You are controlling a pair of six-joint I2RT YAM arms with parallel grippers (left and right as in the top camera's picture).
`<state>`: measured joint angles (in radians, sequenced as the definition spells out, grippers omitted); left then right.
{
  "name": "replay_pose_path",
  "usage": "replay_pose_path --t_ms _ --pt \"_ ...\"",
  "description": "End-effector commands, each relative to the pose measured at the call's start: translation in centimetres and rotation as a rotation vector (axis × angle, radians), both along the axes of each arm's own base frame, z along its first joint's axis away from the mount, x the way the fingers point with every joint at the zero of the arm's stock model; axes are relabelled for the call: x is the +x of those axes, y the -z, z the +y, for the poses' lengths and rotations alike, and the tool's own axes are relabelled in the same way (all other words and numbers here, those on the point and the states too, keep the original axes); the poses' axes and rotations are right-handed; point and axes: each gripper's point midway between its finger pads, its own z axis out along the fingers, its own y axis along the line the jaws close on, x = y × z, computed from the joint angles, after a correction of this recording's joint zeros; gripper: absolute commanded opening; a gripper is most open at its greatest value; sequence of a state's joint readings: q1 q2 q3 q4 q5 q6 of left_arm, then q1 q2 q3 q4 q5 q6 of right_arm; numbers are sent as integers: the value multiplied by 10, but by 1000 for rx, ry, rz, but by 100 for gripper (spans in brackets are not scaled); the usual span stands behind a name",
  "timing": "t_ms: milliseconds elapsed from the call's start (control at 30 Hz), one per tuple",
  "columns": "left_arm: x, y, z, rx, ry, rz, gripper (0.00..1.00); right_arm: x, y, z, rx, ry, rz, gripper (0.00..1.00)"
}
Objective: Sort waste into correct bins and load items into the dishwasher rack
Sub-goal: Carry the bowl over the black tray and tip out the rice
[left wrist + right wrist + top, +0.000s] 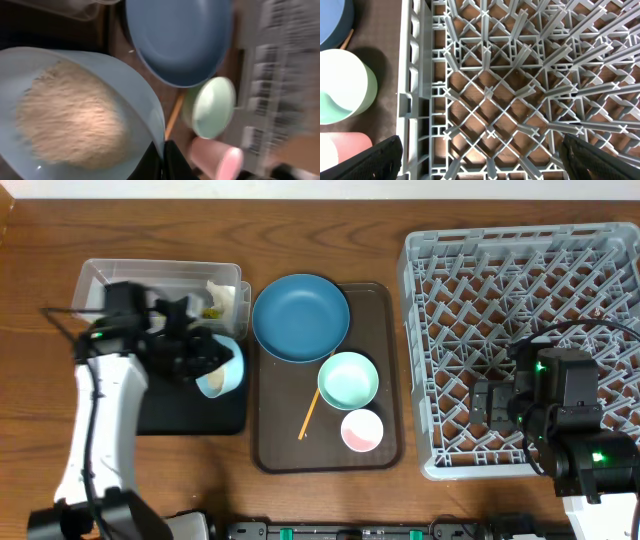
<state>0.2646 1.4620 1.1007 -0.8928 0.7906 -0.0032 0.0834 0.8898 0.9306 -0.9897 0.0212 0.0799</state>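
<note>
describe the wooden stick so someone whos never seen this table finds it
Start at the brown serving tray mid-table, left of the big grey dishwasher rack. Below the dark-blue plate, left of the mint-green bowl and pink cup, the wooden stick lies on it at a slant. It is the only thin, straight thing among round dishes.

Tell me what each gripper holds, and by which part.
Left gripper pinches the white-blue bowl, with rice in it, by its rim. Right gripper is open over the dishwasher rack, holding nothing.
</note>
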Motion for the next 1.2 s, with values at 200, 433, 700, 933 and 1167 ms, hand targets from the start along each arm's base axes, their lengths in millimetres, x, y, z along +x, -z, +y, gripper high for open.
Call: replay_pose_path --t_ms 200,433,700,933,1167 --pt "8 -25 30 -537 -87 -178 6 2 -7 1 12 10 -17 99" --pt "19 -25 49 -771 -182 -176 6 2 -7 1 12 10 -17 99" --pt "19 -15 50 -807 -213 -113 6 2 -6 0 12 10 -15 99" --pt "19 -15 50 -808 -215 -110 6 2 -6 0 12 10 -15 99" --pt "19 -6 50 -760 -209 -96 6 2 -6 0 12 10 -15 99"
